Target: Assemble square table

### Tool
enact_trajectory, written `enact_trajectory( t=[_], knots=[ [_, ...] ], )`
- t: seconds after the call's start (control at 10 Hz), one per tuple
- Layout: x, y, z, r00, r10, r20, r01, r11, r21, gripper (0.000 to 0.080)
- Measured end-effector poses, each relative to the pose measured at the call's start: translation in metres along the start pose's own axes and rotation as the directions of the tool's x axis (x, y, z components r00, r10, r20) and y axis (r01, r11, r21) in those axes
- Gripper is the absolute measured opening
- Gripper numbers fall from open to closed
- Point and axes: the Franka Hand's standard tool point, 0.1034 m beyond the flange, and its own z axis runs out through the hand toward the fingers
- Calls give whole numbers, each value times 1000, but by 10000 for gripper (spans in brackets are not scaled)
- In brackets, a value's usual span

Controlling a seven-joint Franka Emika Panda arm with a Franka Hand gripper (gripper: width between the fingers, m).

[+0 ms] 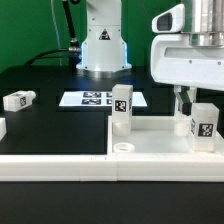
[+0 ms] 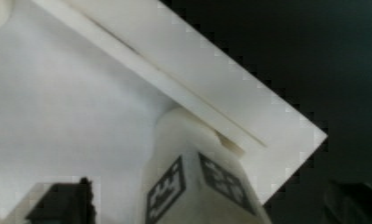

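Three legs stood upright on the square table top [image 1: 160, 140], which lay at 5 o'clock in the exterior view. The first leg [image 1: 121, 108] stood at the top's 9 o'clock corner, the second leg [image 1: 204, 122] toward its 3 o'clock end. A loose leg [image 1: 18, 100] lay on its side on the black surface at 9 o'clock, well apart from the top.

My gripper [image 1: 184, 106] hung at the second leg's 10 o'clock in the exterior view. In the wrist view that leg stood between my fingers [image 2: 58, 203] with a gap on each side. The jaws were spread wide and held nothing.

Handling, as I judged it:
1. Top: rigid moulded plastic, light, smooth. It was too broad to span, so I would pinch the raised rim or push it flat along the surface.
2. Legs: small, stiff, light blocks. I would grip across two opposite flat faces at mid-height. The smooth faces could slip or twist under a loose pinch.

Limits of view:
1. I could not tell whether any upright leg was seated in a corner hole or merely standing.
2. The top was cut off at 3 o'clock, hiding its far corners.
3. Another white piece [image 1: 2, 128] at 9 o'clock was cropped by the exterior view's edge.
4. The wrist view was blurred, and one fingertip was barely visible.
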Motion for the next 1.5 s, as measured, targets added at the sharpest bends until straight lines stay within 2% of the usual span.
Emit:
enact_trajectory(
  t=[0.2,0.3,0.5,0.8,0.9,1.0,1.1,1.3,1.5],
  knots=[
    [2,1,0,976,-218,-6,217,976,-4,649],
    [9,1,1,879,-475,-32,475,880,-19,649],
    [10,-5,-2,769,-638,-39,637,770,-29,649],
    [10,-4,-1,803,-594,-39,594,804,-26,621],
    [9,-4,0,837,-545,-40,545,838,-23,438],
    [9,-4,0,870,-491,-41,491,871,-20,438],
    [10,-2,0,908,-416,-40,416,909,-20,290],
    [11,0,1,965,-256,-46,256,967,-15,290],
    [12,2,1,996,80,-47,-80,997,3,290]
  ],
)
